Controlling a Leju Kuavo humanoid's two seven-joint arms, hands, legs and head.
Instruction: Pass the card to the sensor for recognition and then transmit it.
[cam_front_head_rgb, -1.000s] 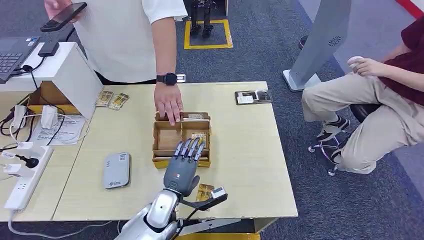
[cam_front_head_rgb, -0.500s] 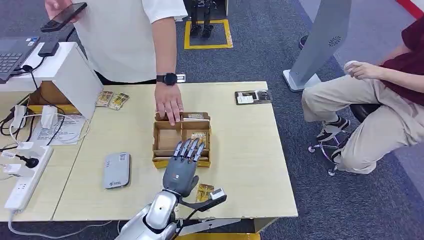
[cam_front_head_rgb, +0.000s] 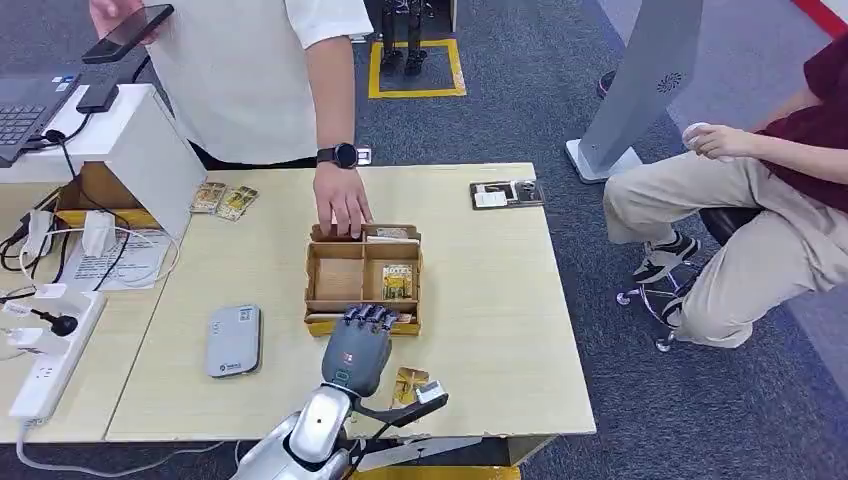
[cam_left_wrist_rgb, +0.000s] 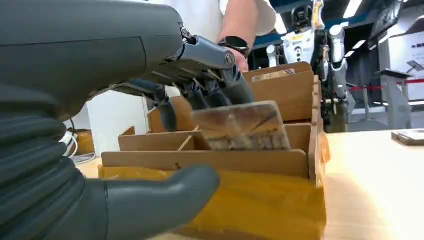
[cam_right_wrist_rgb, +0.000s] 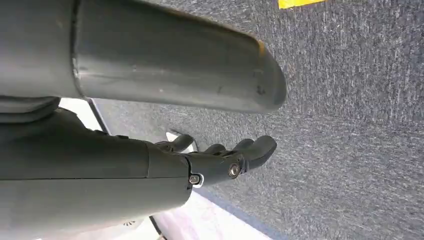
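Curling down since a second ago, your left hand (cam_front_head_rgb: 357, 345) fingers (cam_left_wrist_rgb: 220, 90) now touch the card (cam_left_wrist_rgb: 242, 125) at the box's (cam_front_head_rgb: 345, 280) six o'clock edge, grasp unconfirmed.

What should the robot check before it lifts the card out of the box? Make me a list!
1. Left hand at the cardboard box: ok, its fingers curl over the near edge.
2. Fingers touching the card: ok, the left wrist view shows fingers on the card's top edge.
3. Thumb pressed on the card: not ok, it is apart, in front of the box.
4. Person's hand out of the way: cannot tell, it rests on the box's far edge.
5. Gray sensor pad free: ok, nothing lies on it.
6. Right hand out of the way: ok, hanging over the floor.
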